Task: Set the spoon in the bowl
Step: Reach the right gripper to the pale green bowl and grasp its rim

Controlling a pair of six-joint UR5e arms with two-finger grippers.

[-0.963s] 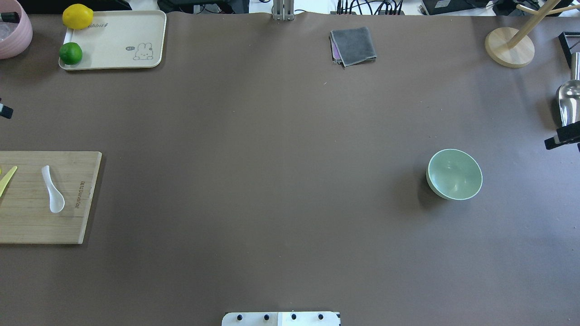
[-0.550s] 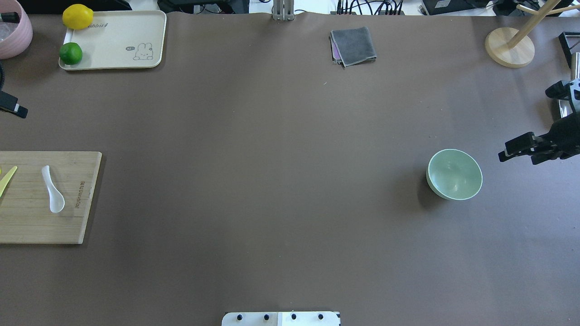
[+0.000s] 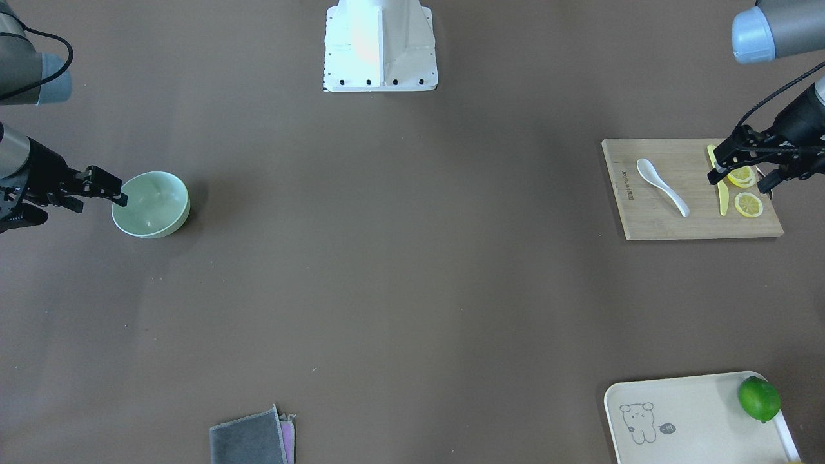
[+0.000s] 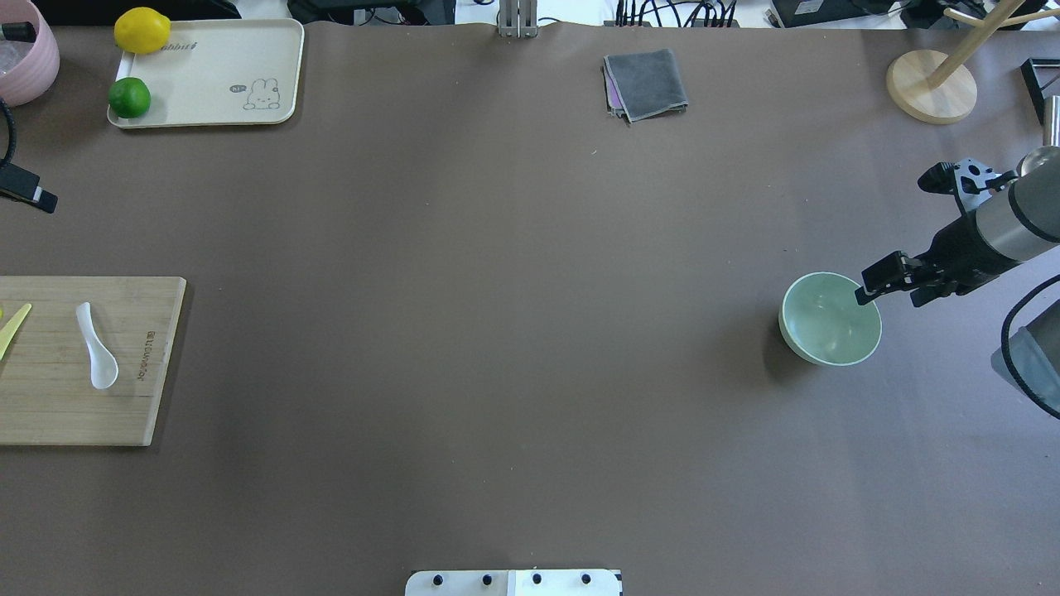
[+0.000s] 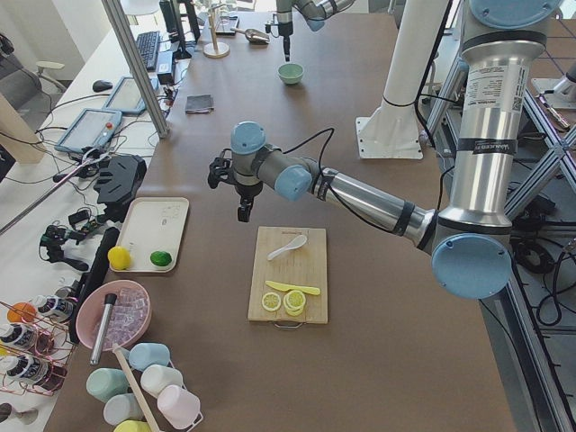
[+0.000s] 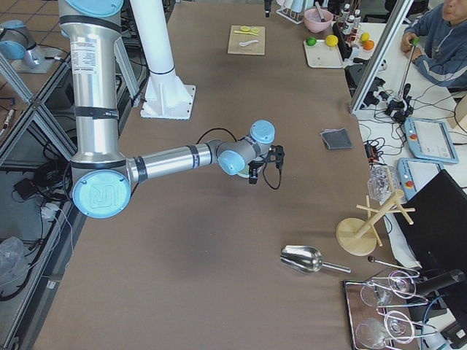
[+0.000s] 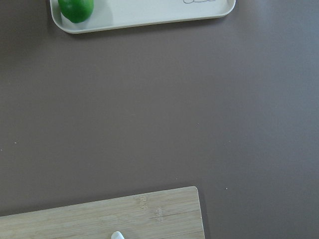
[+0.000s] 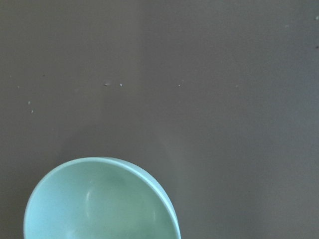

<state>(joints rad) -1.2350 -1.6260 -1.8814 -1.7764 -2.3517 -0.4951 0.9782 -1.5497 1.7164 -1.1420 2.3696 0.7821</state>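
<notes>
The white spoon [image 4: 98,352] lies on a wooden cutting board [image 4: 124,406] at the table's left edge. It also shows in the front view [image 3: 662,187], and its tip shows in the left wrist view [image 7: 116,235]. The mint-green bowl [image 4: 828,327] stands empty on the right and fills the bottom of the right wrist view [image 8: 99,204]. My right gripper [image 4: 888,296] is open and empty, one finger over the bowl's rim. My left gripper [image 3: 738,183] is open and empty, high above the table by the board's inner end, near the spoon's end.
A yellow plastic knife [image 3: 720,193] and lemon slices [image 3: 747,205] lie on the board beside the spoon. A cream tray [image 4: 224,83] holds a lime [image 4: 129,98] and a lemon [image 4: 142,30]. A grey cloth [image 4: 646,83] and a wooden stand [image 4: 932,87] are at the back.
My right gripper has moved in from the right edge to the bowl's rim. My left gripper has come slightly into view at the left edge. Spoon and bowl have not moved.
</notes>
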